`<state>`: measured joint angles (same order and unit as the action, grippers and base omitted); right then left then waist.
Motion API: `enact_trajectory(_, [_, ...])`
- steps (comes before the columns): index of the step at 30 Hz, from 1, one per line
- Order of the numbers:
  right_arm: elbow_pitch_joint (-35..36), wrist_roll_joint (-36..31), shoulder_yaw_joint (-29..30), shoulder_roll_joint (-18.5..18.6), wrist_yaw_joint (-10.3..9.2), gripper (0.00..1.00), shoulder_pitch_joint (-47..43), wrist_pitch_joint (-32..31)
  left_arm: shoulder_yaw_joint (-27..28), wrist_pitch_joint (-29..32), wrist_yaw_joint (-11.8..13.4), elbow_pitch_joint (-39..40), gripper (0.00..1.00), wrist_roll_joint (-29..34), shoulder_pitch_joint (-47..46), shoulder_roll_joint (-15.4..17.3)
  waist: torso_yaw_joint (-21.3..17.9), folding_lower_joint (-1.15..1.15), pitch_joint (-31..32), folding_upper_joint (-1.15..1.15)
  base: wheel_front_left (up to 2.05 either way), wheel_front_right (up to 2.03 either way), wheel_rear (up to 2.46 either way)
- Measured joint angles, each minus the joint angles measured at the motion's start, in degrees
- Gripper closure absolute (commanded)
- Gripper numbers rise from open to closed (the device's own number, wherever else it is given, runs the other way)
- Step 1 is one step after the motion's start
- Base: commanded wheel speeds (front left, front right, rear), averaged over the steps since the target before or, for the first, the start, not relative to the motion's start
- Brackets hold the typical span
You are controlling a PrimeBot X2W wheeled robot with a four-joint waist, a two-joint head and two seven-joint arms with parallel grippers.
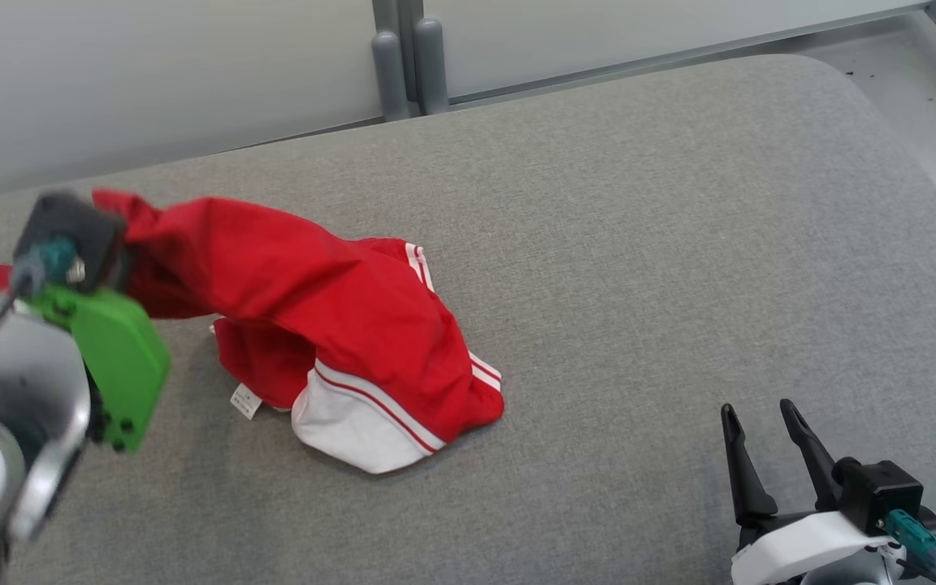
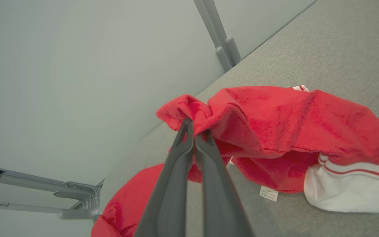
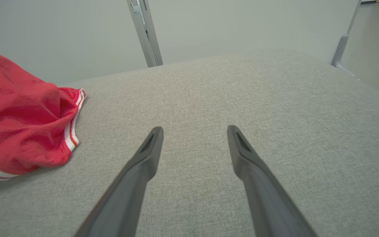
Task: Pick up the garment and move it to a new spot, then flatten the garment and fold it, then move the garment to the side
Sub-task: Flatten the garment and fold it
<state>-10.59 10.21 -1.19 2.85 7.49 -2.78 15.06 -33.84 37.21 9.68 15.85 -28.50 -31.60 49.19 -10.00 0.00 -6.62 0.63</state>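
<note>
The garment [image 1: 330, 317] is red with white striped trim and a white panel, crumpled on the grey cushioned surface [image 1: 679, 244] left of centre. In the left wrist view my left gripper [image 2: 196, 130] is shut on a bunched red fold of the garment [image 2: 275, 115], lifting that end off the surface. The head view shows that arm's green housing [image 1: 114, 357] at the far left, its fingers hidden behind it. My right gripper [image 1: 760, 418] stands open at the lower right, nothing between its fingers [image 3: 150, 148], well apart from the garment [image 3: 21, 121].
A small white label [image 1: 245, 400] hangs from the garment's near edge. Grey wall panels and a grey post [image 1: 407, 57] run along the far edge of the surface. The surface's rounded right corner [image 1: 882, 106] drops to a pale floor [image 1: 923, 97].
</note>
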Motion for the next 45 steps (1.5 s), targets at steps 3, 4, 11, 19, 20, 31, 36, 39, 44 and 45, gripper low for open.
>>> enact_trajectory(3, [-0.02,-0.73,0.56,-0.02,0.00,0.00,-0.78,0.00,1.37,-7.12,9.64,3.61,1.00,-0.78,14.33,-0.88,1.57,0.00,0.05,0.00,0.00,0.00,0.00])
enact_trajectory(4, [0.01,-0.98,0.74,0.01,0.00,0.00,-0.81,0.00,1.38,-9.94,12.32,4.11,1.00,-0.67,18.98,-1.66,2.16,0.00,0.03,0.00,0.00,0.00,0.00])
enact_trajectory(11, [-0.08,-3.48,1.37,-0.02,0.00,0.00,-0.79,0.01,0.68,-24.47,18.81,-0.89,0.80,-5.15,37.78,-10.20,6.57,0.00,-0.18,0.00,0.00,0.00,0.00])
enact_trajectory(19, [-0.53,-4.76,-0.07,0.67,0.00,0.00,-0.62,0.00,-0.01,-29.87,17.56,-10.01,0.00,-8.17,39.68,-16.34,12.58,0.00,0.51,0.00,0.00,0.00,0.00])
enact_trajectory(20, [-0.54,-4.76,-0.32,0.77,0.00,0.00,-0.53,0.00,-0.08,-28.62,17.56,-10.09,0.00,-8.98,40.16,-16.35,12.94,0.00,0.84,0.00,0.00,0.00,0.00])
enact_trajectory(31, [-0.41,-4.75,-1.87,0.97,0.00,0.00,-0.54,0.00,-6.08,-22.45,11.01,0.02,0.00,-9.94,31.96,-20.18,10.43,0.00,1.87,0.00,0.00,0.00,0.00])
enact_trajectory(36, [-0.20,-4.72,-2.32,0.58,0.00,0.00,0.14,0.00,-10.26,-19.82,8.82,-6.75,0.00,-9.03,26.82,-24.62,7.14,0.00,1.09,0.00,0.00,0.00,0.00])
enact_trajectory(39, [-0.12,-4.68,-2.31,0.44,0.00,0.00,0.73,0.00,-10.98,-19.03,7.66,-12.50,0.00,-9.17,24.98,-25.83,4.92,0.00,0.46,0.00,0.00,0.00,0.00])
enact_trajectory(44, [0.20,-4.35,-1.74,0.23,0.00,0.00,1.11,0.00,-11.02,-19.92,5.65,-20.14,0.00,-9.17,21.70,-27.73,1.32,0.00,-0.90,0.00,0.00,0.00,0.00])
enact_trajectory(45, [0.21,-4.34,-1.53,0.19,0.00,0.00,1.16,0.00,-11.05,-20.30,5.43,-21.40,0.00,-9.13,21.14,-28.06,0.63,0.00,-1.20,0.00,0.00,0.00,0.00])
